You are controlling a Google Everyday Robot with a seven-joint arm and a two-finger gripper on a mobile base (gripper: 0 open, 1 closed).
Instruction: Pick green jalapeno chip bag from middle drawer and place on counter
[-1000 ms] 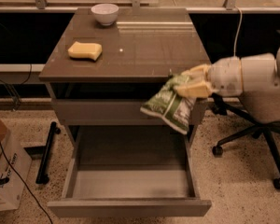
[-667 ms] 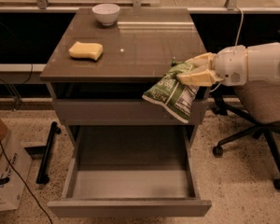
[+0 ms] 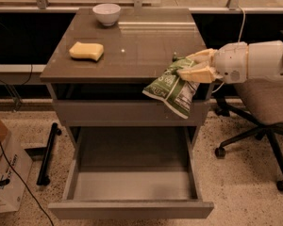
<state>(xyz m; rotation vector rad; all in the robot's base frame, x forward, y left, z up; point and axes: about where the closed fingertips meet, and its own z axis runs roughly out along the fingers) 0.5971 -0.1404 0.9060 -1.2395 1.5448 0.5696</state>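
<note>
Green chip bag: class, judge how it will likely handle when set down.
Probably floppy: the green chip bag droops from the gripper pinching its top at the counter edge. Likely light: one corner pinch holds it. May slump flat.

At right centre, the gripper [image 3: 190, 65] pinches the top of the green jalapeno chip bag [image 3: 171, 91], which hangs past the front right edge of the counter surface [image 3: 132, 55]. Lower in the frame, the middle drawer [image 3: 132, 186] stands open.

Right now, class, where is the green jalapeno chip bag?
On the right of the camera view, the green jalapeno chip bag hangs from the gripper at the front corner of the counter, above the open middle drawer.
</note>
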